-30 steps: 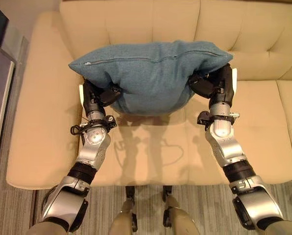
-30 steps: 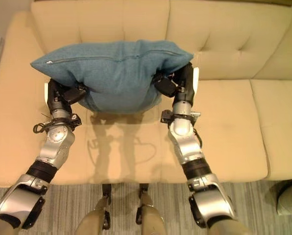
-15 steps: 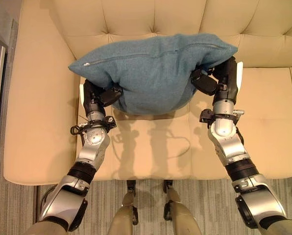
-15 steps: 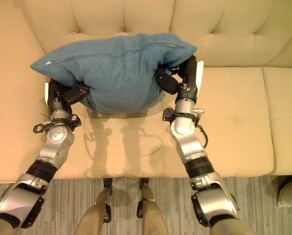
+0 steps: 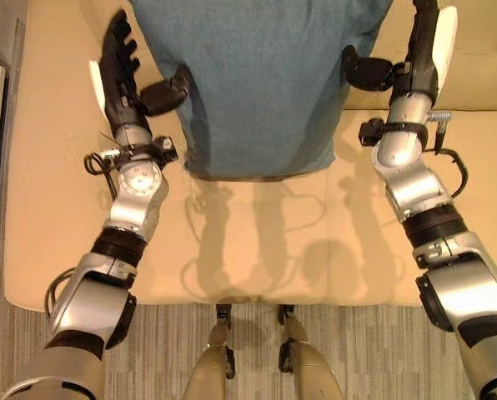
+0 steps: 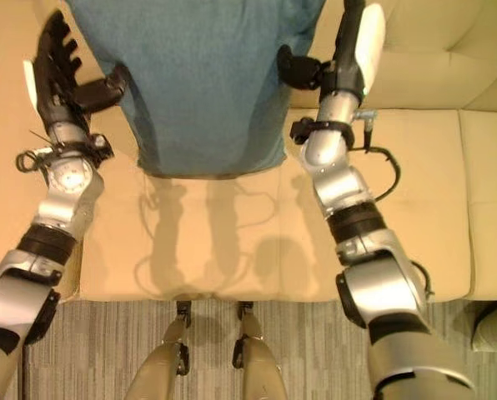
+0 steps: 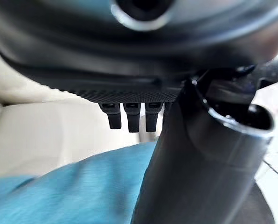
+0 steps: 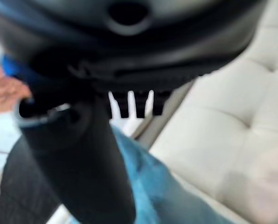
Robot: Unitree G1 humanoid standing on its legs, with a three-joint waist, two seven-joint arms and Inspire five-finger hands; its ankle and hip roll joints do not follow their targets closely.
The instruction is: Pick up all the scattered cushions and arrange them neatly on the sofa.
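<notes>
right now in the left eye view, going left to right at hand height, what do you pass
sofa armrest → left hand → blue cushion → right hand → sofa backrest

- The left arm reaches forward and up from the lower left, forearm raised.
- The left hand point(image 5: 122, 71) has its fingers straight and spread, thumb point(image 5: 163, 94) jutting inward.
- The right arm rises steeply from the lower right.
- The right hand point(image 5: 419, 50) stands upright, its thumb point(image 5: 367, 72) pointing inward; its fingers run out of view.
</notes>
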